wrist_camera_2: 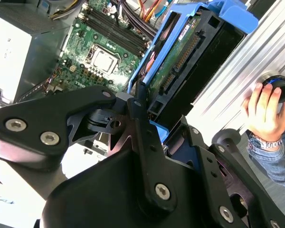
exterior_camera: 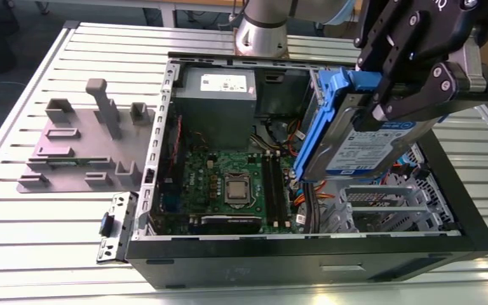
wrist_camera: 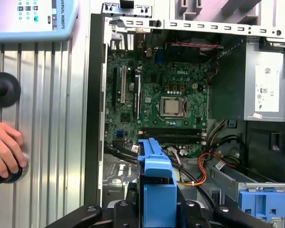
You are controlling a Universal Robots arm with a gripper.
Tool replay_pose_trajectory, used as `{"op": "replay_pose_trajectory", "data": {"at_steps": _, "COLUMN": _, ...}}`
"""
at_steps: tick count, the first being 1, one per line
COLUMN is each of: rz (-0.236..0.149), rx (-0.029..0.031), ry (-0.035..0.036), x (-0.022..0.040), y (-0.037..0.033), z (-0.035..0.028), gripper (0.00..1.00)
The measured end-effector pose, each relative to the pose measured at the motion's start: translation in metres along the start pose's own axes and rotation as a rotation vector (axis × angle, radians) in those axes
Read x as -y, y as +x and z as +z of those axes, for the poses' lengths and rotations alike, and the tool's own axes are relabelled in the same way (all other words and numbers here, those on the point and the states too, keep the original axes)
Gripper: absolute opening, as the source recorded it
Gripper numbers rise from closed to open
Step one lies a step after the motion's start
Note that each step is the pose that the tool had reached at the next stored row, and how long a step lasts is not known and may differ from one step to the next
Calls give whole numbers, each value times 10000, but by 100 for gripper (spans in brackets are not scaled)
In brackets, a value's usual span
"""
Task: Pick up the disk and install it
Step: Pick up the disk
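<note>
My gripper [exterior_camera: 378,101] is shut on the disk [exterior_camera: 354,146], a silver drive with a white-and-blue label clipped in a blue bracket. It hangs tilted, nearly on edge, above the open computer case [exterior_camera: 312,257], over the side at the exterior view's right. In the second wrist view the disk [wrist_camera_2: 185,61] shows its circuit-board side and connector, with the black fingers [wrist_camera_2: 142,123] clamped on its near end. In the first wrist view the disk's blue bracket edge [wrist_camera: 156,180] rises from the gripper [wrist_camera: 156,211] over the case's cables.
Inside the case lie the motherboard [exterior_camera: 227,184], a grey power supply [exterior_camera: 218,95], a metal drive cage [exterior_camera: 380,210] and a second blue bracket [wrist_camera: 263,204]. A grey stand [exterior_camera: 83,146] sits on the slatted table. A person's hand [wrist_camera_2: 266,109] grips a black knob beside the case.
</note>
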State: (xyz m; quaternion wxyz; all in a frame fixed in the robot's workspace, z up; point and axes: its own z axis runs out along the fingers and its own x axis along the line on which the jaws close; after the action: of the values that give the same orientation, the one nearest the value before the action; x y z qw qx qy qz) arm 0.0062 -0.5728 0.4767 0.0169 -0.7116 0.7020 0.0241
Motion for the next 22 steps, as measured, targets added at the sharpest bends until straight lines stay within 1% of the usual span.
{"op": "replay_pose_trajectory", "data": {"at_steps": 1, "rz": 0, "rx": 1, "ry": 0, "x": 13, "y": 0, "z": 1, "gripper": 36}}
{"op": "replay_pose_trajectory", "data": {"at_steps": 18, "rz": 0, "rx": 1, "ry": 0, "x": 51, "y": 1, "z": 4, "gripper": 36}}
{"op": "replay_pose_trajectory", "data": {"at_steps": 22, "rz": 0, "rx": 0, "ry": 0, "x": 74, "y": 1, "z": 5, "gripper": 36}}
